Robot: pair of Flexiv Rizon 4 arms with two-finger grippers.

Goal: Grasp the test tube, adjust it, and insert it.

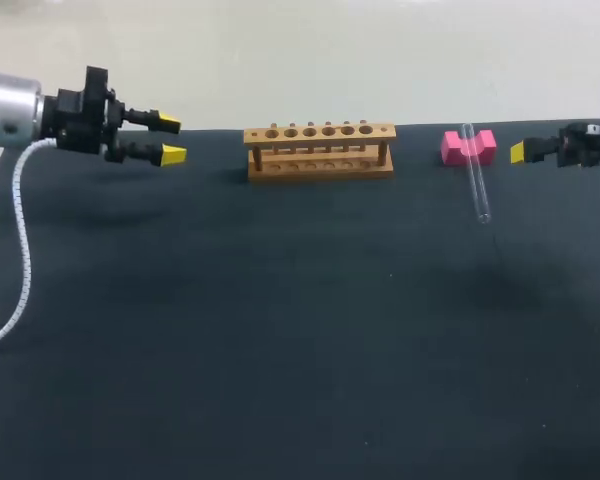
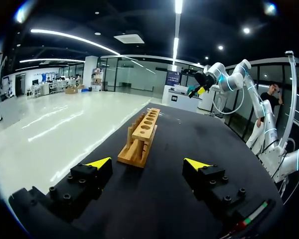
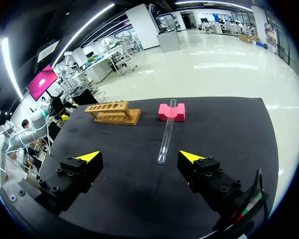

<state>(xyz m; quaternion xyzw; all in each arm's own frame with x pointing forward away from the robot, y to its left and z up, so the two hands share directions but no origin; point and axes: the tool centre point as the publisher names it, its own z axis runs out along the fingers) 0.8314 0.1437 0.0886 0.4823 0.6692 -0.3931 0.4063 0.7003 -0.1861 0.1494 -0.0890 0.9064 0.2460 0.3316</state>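
Note:
A clear test tube (image 1: 477, 182) leans with one end in the notch of a pink block (image 1: 468, 147) and its other end on the black table (image 1: 280, 330). The wooden tube rack (image 1: 320, 150) stands at the back middle, its holes empty. My right gripper (image 1: 520, 152) hovers just right of the block. In the right wrist view it (image 3: 140, 157) is open and empty, with the tube (image 3: 167, 132), the block (image 3: 172, 112) and the rack (image 3: 112, 112) ahead of it. My left gripper (image 1: 172, 139) hangs open left of the rack; it (image 2: 148, 163) faces the rack's end (image 2: 142, 137).
The table's back edge (image 1: 210, 130) runs right behind the rack and the block. A white cable (image 1: 22, 250) hangs from my left arm over the table's left side.

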